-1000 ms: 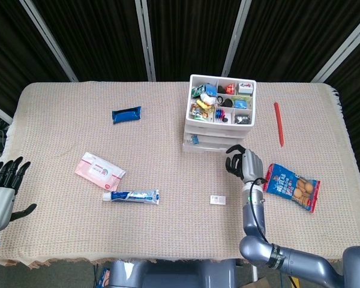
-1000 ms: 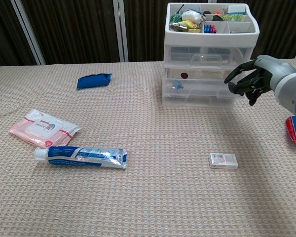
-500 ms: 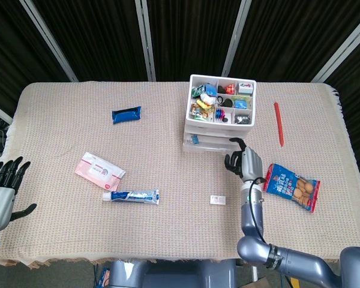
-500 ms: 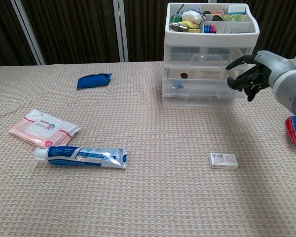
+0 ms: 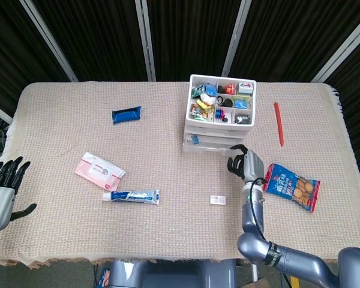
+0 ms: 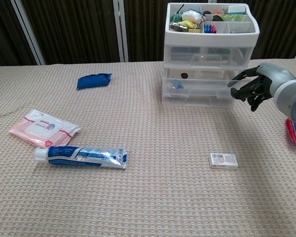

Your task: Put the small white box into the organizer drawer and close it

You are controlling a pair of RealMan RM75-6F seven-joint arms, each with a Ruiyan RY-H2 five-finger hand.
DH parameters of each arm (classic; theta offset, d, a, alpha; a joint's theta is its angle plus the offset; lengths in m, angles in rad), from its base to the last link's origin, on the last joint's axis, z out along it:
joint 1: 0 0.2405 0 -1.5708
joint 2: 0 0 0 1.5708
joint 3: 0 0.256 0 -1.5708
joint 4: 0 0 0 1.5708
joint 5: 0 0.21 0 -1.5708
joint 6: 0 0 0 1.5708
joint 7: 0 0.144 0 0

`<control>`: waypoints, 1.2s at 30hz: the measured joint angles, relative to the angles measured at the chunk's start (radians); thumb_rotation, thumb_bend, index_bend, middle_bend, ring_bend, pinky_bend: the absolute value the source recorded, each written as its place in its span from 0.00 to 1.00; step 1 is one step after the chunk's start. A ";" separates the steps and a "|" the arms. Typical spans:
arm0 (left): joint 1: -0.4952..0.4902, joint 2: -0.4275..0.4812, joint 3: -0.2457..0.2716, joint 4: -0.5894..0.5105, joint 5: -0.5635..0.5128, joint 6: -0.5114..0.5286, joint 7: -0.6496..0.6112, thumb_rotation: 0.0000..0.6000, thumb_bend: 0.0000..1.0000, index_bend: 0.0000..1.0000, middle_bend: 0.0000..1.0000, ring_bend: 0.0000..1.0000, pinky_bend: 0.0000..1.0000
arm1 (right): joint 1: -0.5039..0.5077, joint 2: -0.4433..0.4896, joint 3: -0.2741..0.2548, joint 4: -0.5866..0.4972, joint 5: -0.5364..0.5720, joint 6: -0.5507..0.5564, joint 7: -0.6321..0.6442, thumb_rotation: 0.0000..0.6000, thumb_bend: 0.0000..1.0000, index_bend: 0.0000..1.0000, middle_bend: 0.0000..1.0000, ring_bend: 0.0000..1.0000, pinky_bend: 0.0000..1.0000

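Observation:
The small white box [image 5: 217, 199] [image 6: 223, 160] lies flat on the cloth, in front of the organizer. The clear organizer [image 5: 221, 120] [image 6: 207, 64] stands at the back right with its lower drawer partly open and a tray of small items on top. My right hand [image 5: 244, 163] [image 6: 256, 87] hovers by the front right corner of the lower drawer [image 6: 200, 91], fingers curled, holding nothing. It is well above and behind the box. My left hand [image 5: 1, 192] hovers at the far left edge, fingers spread and empty.
A toothpaste tube [image 5: 131, 196] [image 6: 81, 157] and a pink wipes pack [image 5: 99, 171] [image 6: 43, 128] lie at the left. A blue packet [image 5: 126, 114] [image 6: 93, 80] sits further back. A snack bag [image 5: 292, 186] lies right of my right hand, a red pen [image 5: 278, 123] beyond.
My right hand has dipped slightly and shifted right along the organizer's front right corner. The box and left hand have stayed put.

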 measured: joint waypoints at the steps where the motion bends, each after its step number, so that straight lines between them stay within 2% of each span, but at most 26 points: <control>1: 0.000 0.000 0.000 0.000 0.000 0.000 0.000 1.00 0.12 0.05 0.00 0.00 0.00 | -0.001 0.000 0.000 -0.001 -0.002 0.001 0.001 1.00 0.44 0.43 0.77 0.75 0.65; 10: 0.001 0.000 0.001 -0.003 0.000 0.001 0.001 1.00 0.13 0.06 0.00 0.00 0.00 | -0.036 0.014 -0.011 -0.068 -0.009 0.002 0.023 1.00 0.45 0.44 0.77 0.75 0.65; 17: 0.001 -0.001 0.001 -0.005 0.001 0.000 0.005 1.00 0.13 0.06 0.00 0.00 0.00 | -0.083 0.045 -0.055 -0.145 -0.053 0.008 0.045 1.00 0.45 0.44 0.77 0.75 0.65; 19: 0.001 -0.001 0.001 -0.005 0.001 0.001 0.006 1.00 0.13 0.06 0.00 0.00 0.00 | -0.094 0.053 -0.066 -0.158 -0.065 0.009 0.051 1.00 0.45 0.42 0.77 0.75 0.65; 21: 0.002 -0.002 0.001 -0.005 0.002 0.002 0.006 1.00 0.13 0.06 0.00 0.00 0.00 | -0.100 0.057 -0.072 -0.166 -0.074 0.008 0.056 1.00 0.44 0.36 0.77 0.75 0.65; 26: 0.002 -0.003 0.000 -0.004 0.002 0.004 0.005 1.00 0.12 0.06 0.00 0.00 0.00 | -0.113 0.067 -0.085 -0.191 -0.098 0.004 0.068 1.00 0.32 0.20 0.77 0.75 0.65; 32: 0.002 -0.003 0.000 -0.002 0.005 0.006 0.001 1.00 0.13 0.06 0.00 0.00 0.00 | -0.134 0.097 -0.126 -0.242 -0.147 0.009 0.063 1.00 0.24 0.19 0.77 0.75 0.65; 36: 0.003 -0.002 0.001 0.000 0.008 0.008 -0.002 1.00 0.13 0.06 0.00 0.00 0.00 | -0.152 0.135 -0.175 -0.278 -0.201 0.026 0.033 1.00 0.20 0.22 0.77 0.75 0.65</control>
